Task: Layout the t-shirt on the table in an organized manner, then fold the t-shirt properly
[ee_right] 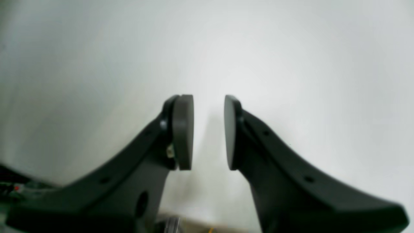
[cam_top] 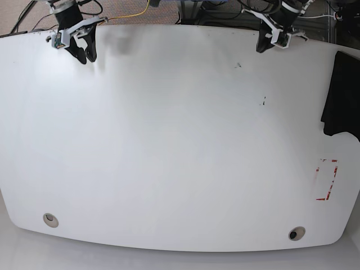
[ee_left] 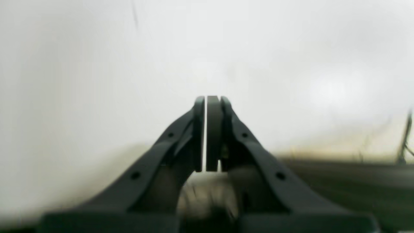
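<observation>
The black t-shirt (cam_top: 341,95) lies bunched at the far right edge of the white table (cam_top: 169,140), partly draped over the side and well apart from both arms. Up at the back edge, the left gripper (ee_left: 206,132) hovers with its jaws pressed almost together on nothing, only a thin slit between the pads, while the right gripper (ee_right: 208,132) hangs over bare table, jaws parted with a clear gap, nothing held
</observation>
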You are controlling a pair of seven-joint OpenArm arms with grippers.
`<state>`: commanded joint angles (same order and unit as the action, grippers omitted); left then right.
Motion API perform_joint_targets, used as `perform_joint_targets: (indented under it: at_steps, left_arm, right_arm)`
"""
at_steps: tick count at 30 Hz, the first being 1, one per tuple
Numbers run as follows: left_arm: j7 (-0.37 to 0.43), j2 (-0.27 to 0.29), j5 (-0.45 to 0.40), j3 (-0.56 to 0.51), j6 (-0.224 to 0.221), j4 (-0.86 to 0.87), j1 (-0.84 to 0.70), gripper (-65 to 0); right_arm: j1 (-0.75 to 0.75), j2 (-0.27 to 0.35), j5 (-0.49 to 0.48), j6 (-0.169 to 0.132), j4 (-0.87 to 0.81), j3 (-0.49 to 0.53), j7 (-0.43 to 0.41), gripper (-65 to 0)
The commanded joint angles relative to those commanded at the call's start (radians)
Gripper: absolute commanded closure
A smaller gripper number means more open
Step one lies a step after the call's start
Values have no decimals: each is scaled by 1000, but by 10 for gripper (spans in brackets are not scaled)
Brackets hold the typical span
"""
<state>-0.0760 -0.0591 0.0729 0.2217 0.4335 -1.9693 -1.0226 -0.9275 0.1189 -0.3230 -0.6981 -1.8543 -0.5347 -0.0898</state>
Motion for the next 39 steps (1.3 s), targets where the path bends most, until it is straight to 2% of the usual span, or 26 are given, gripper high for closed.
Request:
perform_joint_targets:
  at_steps: [10,14,18,25,27,30,35,39]
  left_arm:
    - [-2,6,-3,12,0,18,-250,0]
    - [-2,6,-3,12,0,46,-298,0]
    - [-2,5,-3,5,0,153,-290,0]
    - [-2,2,-8,-17,0,436,-83,0]
    - [-2,2,-8,-23,0,543,-8,0]
    - [-2,0,-8,-43,0,655,78,0]
    - [-2,-2,-9,-49,-2,867,227,0]
    - [-2,0,-9,-49,-3,987,318,0]
  right_arm:
    - [-253,-63,-25,0,-29,37,-2,-152]
    - [-298,-71,-25,0,9,46,2,-152]
    - [-298,-64,-14,0,133,81,-3,-152]
    - [-160,21,32,0,427,164,-8,-152]
    - [-94,34,51,0,528,176,-32,-152]
    - [-23,37,87,0,632,176,-60,-152]
    - [144,37,209,0,848,169,-60,-152]
    - [238,38,262,0,974,169,-61,-152]
